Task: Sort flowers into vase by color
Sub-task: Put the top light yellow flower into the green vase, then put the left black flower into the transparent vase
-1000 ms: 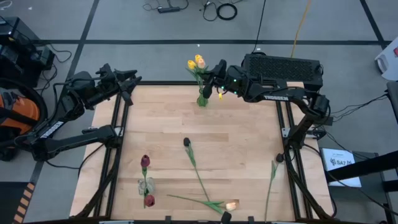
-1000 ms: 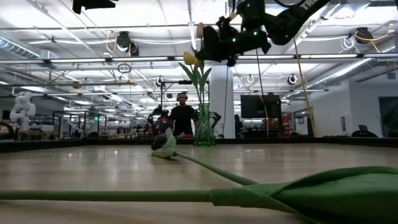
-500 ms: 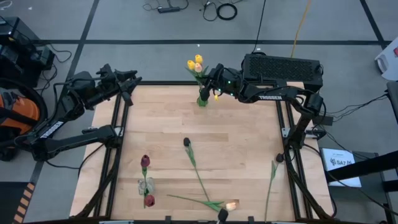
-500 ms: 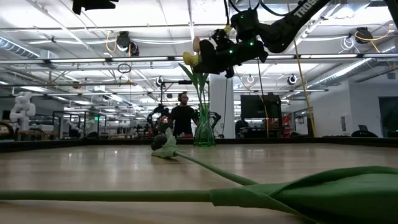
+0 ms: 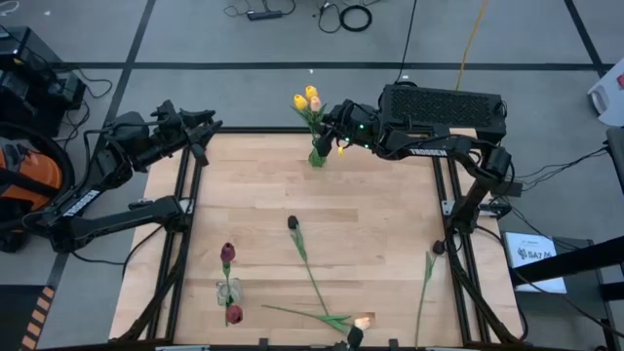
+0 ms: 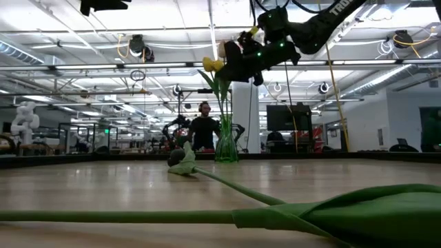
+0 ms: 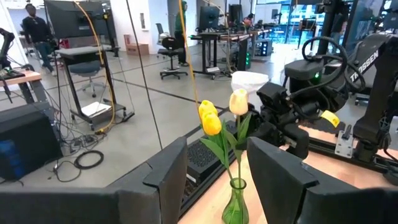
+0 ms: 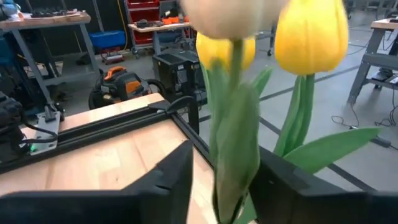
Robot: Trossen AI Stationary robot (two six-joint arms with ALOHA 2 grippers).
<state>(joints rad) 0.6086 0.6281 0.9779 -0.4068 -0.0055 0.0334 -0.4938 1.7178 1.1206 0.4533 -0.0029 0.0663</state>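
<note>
A green glass vase (image 5: 317, 157) stands at the table's far edge with two yellow tulips (image 5: 300, 100) in it. A pale peach tulip (image 7: 239, 101) stands upright beside them, its stem running down toward the vase. My right gripper (image 5: 330, 123) is level at that stem just below the head, open, one finger on either side (image 8: 233, 155). My left gripper (image 5: 202, 134) waits open over the table's far left corner. On the table lie a near-black tulip (image 5: 292, 223), a peach one (image 5: 363, 322) and a loose green stem (image 5: 426, 281). My right gripper stands open around the pale tulip's stem (image 8: 235, 146), just under its head, coming level from the table's right. A gap shows between the stem and one finger (image 8: 177, 177). Whether the other finger (image 8: 283, 186) touches the leaf I cannot tell.
Two dark red tulips (image 5: 227, 253) stand or lie by a clear glass (image 5: 226, 291) near the front left. Another dark head (image 5: 354, 338) is at the front edge. A long green leaf (image 6: 358, 213) lies close before the low camera. Black frame rails (image 5: 185, 224) line both sides.
My right gripper has gone a little toward the table's left and down, to the vase, carrying the pale tulip with it. The tulip's head has sunk from above the yellow heads to just beside them.
</note>
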